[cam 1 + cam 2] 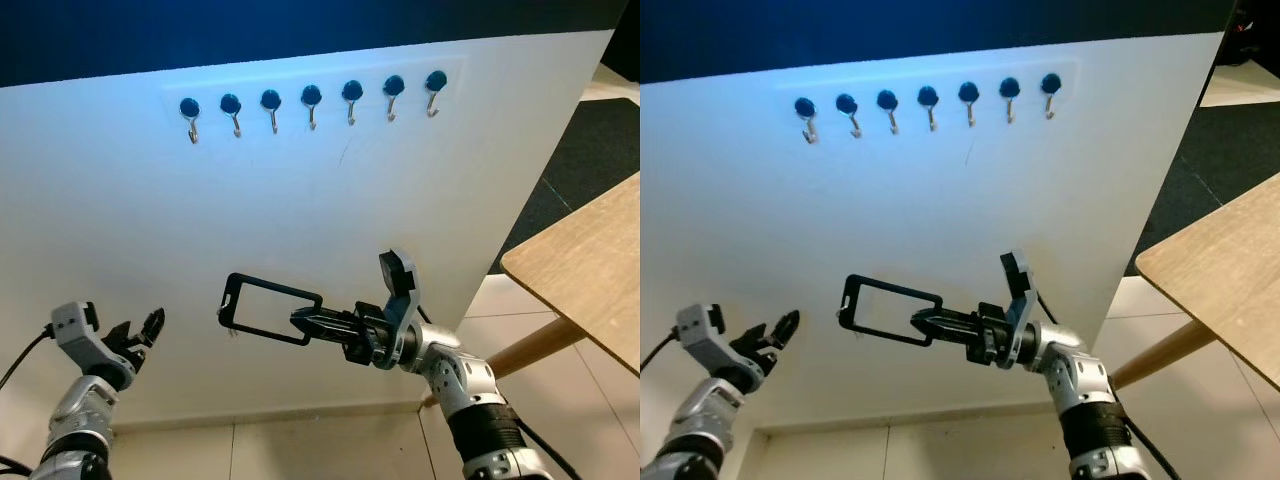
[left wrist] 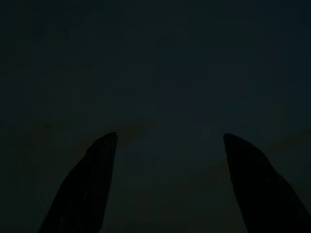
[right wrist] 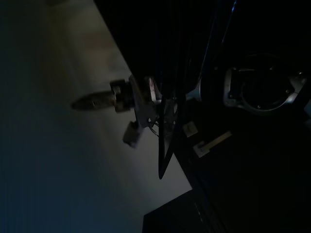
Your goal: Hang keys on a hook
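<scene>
The right gripper [image 1: 300, 321] is reaching out toward a smooth white wall [image 1: 120, 200], its two long black fingers pinched tight on the near edge of a black rectangular frame [image 1: 268, 308]. The frame is a thin, flat-sided loop with rounded corners, held roughly level and tilted a little, well below the hooks. At its far corner something small and pale is dangling against the wall; in the right wrist view that is showing as a cluster of metal keys [image 3: 138, 109], shiny and jagged, hanging off the ring in dim light.

Up high, seven hooks [image 1: 312, 103] are running in a gently rising row, each a glossy blue round knob with a slim silver J-shaped wire beneath it. All of them are bare.

The left gripper [image 1: 138, 331] is hovering low beside the wall, fingers parted and holding nothing; its wrist view is nearly black, with two dark tapered fingertips [image 2: 87, 194] spread wide.

To the right, a pale wooden table [image 1: 590, 270] with a rounded edge is jutting in, over light floor tiles [image 1: 330, 450].
</scene>
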You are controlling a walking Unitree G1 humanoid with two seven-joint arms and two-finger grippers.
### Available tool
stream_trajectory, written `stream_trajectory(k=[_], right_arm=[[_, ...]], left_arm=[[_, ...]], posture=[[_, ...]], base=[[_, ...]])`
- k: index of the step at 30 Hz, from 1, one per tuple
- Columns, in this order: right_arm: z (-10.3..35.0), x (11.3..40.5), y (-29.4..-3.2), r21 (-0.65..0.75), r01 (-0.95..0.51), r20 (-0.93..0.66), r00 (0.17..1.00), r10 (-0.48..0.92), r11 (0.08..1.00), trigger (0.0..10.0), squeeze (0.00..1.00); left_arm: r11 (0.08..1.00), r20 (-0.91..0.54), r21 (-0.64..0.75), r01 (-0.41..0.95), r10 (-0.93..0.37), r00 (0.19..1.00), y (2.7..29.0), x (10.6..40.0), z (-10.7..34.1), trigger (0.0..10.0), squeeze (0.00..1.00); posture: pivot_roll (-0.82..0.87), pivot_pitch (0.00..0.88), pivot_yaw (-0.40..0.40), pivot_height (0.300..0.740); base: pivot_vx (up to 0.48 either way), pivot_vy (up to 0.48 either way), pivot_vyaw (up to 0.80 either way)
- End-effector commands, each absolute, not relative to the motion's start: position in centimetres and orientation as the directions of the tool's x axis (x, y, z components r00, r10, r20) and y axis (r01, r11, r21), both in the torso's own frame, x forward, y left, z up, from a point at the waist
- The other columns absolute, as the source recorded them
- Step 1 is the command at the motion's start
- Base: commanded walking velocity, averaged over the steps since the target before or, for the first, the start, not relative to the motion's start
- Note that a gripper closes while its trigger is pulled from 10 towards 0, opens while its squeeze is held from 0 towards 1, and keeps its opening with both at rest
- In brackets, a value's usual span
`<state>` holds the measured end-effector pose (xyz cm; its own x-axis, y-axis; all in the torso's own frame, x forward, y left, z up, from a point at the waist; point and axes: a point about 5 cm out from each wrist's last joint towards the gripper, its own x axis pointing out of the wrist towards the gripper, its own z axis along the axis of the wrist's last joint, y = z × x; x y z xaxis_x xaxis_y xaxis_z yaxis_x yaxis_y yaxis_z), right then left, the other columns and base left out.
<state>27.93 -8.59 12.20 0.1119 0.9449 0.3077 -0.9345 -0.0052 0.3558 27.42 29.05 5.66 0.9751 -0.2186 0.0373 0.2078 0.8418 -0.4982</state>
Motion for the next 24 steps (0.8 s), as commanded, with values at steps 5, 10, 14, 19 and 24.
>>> stream_trajectory(k=[5,10,14,19,24], right_arm=[[14.5,28.4,-8.4,0.287,-0.958,0.378,0.112,0.919,-0.001,10.0,0.0],[15.9,28.7,-8.6,0.257,-0.966,0.433,0.11,0.895,-0.006,10.0,0.0],[18.1,28.9,-8.8,0.22,-0.975,0.528,0.089,0.844,-0.035,10.0,0.0],[19.5,28.9,-8.8,0.193,-0.98,0.575,0.073,0.815,-0.048,10.0,0.0],[19.9,29.0,-8.9,0.188,-0.981,0.587,0.072,0.807,-0.049,10.0,0.0]], left_arm=[[0.713,0.291,-0.459,0.53,-0.443,0.848,27.5,27.7,9.4,10.0,0.0],[0.609,0.407,-0.372,0.701,-0.572,0.713,25.9,27.5,12.6,10.0,0.0],[0.446,0.456,-0.283,0.849,-0.717,0.528,23.2,26.4,15.0,10.0,0.0],[0.353,0.511,-0.253,0.901,-0.742,0.434,21.6,25.2,16.2,10.0,0.0],[0.33,0.512,-0.224,0.917,-0.761,0.399,20.6,24.6,16.6,10.0,0.0]], posture=[[-0.06,0.071,0.07,0.74],[-0.05,0.071,0.067,0.74],[-0.05,0.066,0.068,0.74],[-0.05,0.061,0.064,0.74],[-0.05,0.063,0.058,0.74]], base=[[0.0,0.0,0.0],[0.0,0.0,0.0],[0.0,0.0,0.0],[0.0,0.0,0.0],[0.0,0.0,0.0]])
